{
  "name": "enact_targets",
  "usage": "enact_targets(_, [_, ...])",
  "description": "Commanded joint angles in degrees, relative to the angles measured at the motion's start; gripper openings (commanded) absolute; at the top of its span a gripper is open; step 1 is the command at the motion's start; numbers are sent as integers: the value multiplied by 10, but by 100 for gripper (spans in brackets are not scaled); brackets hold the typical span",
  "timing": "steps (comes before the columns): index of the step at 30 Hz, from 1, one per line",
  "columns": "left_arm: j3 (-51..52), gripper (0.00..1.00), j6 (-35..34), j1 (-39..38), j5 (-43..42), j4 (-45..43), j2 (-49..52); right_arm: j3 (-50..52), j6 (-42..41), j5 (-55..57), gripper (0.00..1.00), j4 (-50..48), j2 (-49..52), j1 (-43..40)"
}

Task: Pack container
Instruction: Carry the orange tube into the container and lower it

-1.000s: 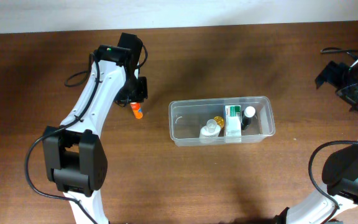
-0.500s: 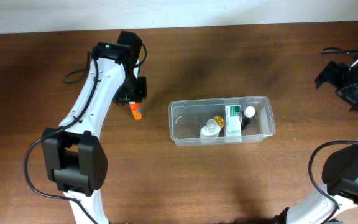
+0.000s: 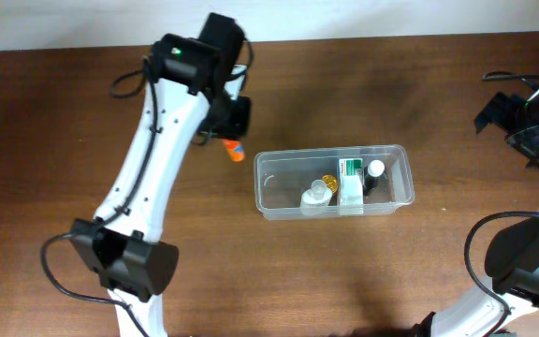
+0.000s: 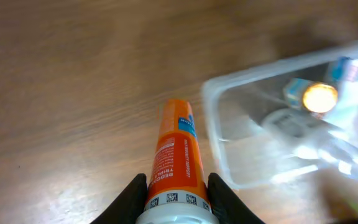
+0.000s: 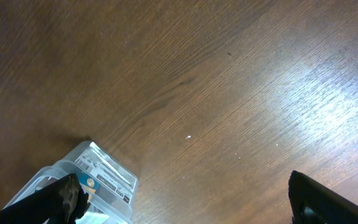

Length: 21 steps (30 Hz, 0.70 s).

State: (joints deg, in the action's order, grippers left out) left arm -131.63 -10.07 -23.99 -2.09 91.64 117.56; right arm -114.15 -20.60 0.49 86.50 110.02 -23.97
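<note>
- Which step is this?
- Bringing an item over, I'd judge. The left tool (image 4: 176, 190) is clamped on an orange tube (image 4: 178, 149). The container (image 4: 211, 118) sits just to the right of it.
- Next?
- Reach past the rim, over the bare near end, then release. The right tool (image 5: 184, 186) gapes wide.

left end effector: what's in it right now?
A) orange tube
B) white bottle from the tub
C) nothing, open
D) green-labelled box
A: the left wrist view shows the left end effector with a finger pressed on each side of the orange tube, whose tip is just outside the corner of the clear container.
</note>
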Motion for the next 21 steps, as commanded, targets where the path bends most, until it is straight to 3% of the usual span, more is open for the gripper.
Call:
enact_targets(1, [-48, 28, 14, -43, -12, 8, -2, 4, 0, 0, 98, -2, 3, 0])
enact_targets(9, [-52, 29, 14, -116, -16, -4, -1, 4, 0, 0, 98, -2, 3, 0])
enact_targets(21, [-33, 32, 14, -131, -16, -34, 28, 4, 0, 0, 98, -2, 3, 0])
